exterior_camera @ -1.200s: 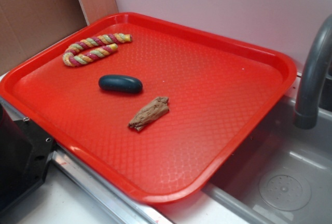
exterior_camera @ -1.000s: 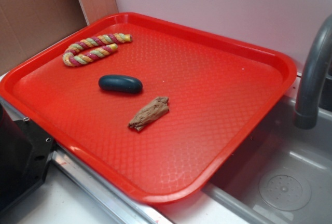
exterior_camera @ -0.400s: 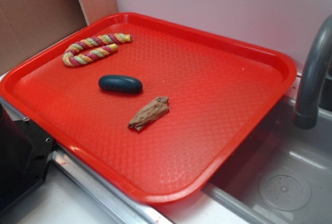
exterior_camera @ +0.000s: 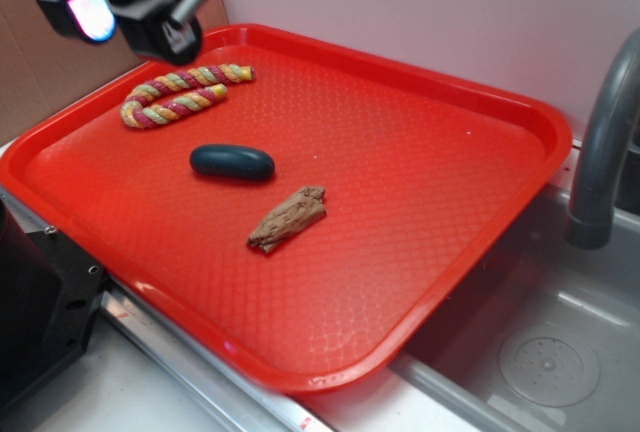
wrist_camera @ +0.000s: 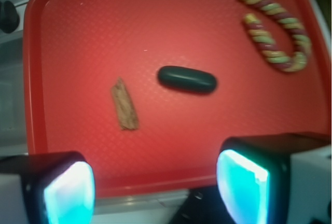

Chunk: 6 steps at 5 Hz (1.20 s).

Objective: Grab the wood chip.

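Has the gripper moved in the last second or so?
Yes. The gripper has come into the exterior view at upper left, now above the tray's far-left corner near the rope.

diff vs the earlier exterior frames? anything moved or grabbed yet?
The end effector has come into view at the upper left, above the tray's far-left corner near the rope; earlier only its edge showed. Its fingers stand apart and hold nothing. The wood chip, the teal oval and the rope lie where they were.

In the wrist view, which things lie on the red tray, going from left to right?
wood chip → dark teal oval object → striped rope, all on the red tray.
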Tool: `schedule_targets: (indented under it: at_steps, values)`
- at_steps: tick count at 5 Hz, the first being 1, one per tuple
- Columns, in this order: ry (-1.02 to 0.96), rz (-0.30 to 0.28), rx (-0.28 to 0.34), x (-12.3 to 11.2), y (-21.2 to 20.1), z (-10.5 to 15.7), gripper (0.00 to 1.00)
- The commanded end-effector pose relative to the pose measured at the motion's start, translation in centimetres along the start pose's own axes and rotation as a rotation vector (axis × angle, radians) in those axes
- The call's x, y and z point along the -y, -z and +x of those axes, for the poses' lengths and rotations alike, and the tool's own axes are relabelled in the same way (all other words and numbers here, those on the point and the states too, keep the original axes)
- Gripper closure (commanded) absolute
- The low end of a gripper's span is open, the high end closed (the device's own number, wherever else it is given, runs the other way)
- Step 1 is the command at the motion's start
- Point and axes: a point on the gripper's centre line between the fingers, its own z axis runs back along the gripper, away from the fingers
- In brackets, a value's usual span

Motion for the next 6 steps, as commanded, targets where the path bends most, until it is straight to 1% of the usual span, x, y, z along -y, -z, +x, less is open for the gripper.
schedule_targets:
  at_steps: [1, 2, 3, 4, 5, 6]
  values:
    - [0.066, 0.033, -0.040, 2.9, 7.3, 0.3, 0.00]
    - [0.081, 0.057, -0.083, 3.3, 10.9, 2.2, 0.00]
    - [0.065, 0.072, -0.116, 2.7, 13.1, 3.4, 0.00]
    - [0.095, 0.075, -0.140, 2.9, 14.6, 3.2, 0.07]
    - [0.133, 0.055, -0.145, 3.2, 14.9, 2.7, 1.00]
    - [0.106, 0.070, -0.138, 3.2, 14.4, 1.9, 1.00]
